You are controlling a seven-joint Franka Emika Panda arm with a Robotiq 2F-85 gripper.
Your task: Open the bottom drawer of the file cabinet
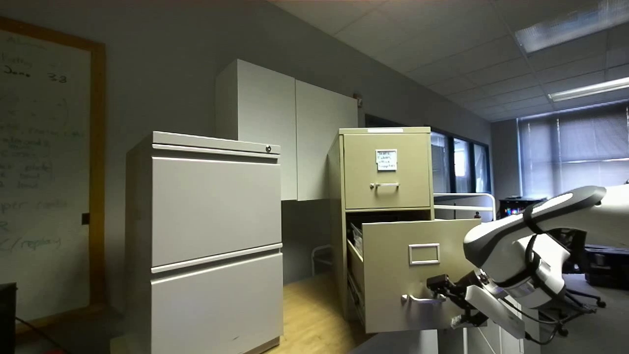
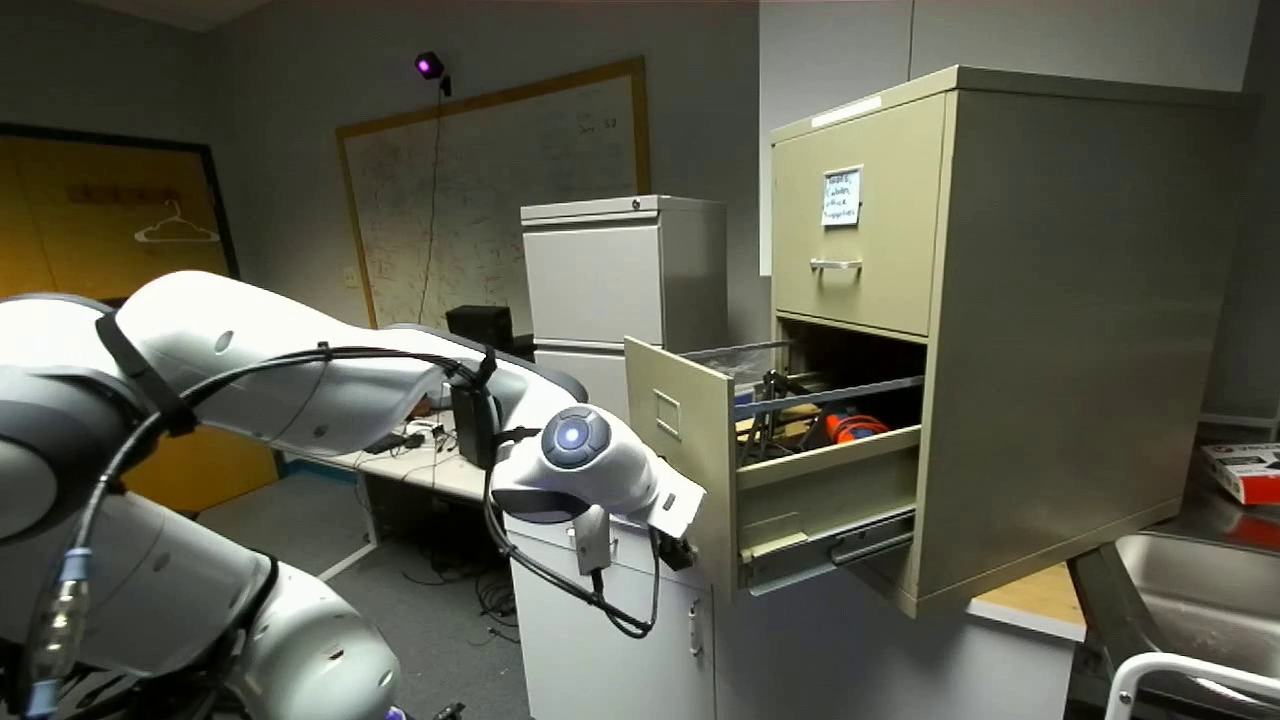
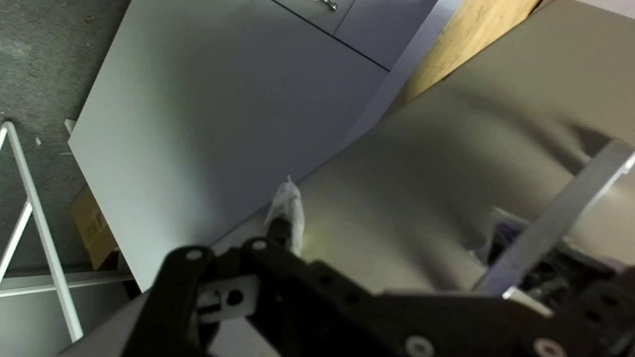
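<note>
Before a grey wall (image 1: 162, 83), the file cabinet (image 2: 1065, 320) stands beyond my gripper (image 1: 448, 302), its fingers (image 3: 290, 210) spread apart at the handle (image 1: 417, 299) of the open bottom drawer (image 1: 398, 278).

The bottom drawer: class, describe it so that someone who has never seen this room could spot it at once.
In both exterior views, find the beige cabinet, right of the grey cabinet. Its lower front is the bottom drawer, with a silver frame above the handle. It stands open, while the upper drawer is shut and bears a written label.
</note>
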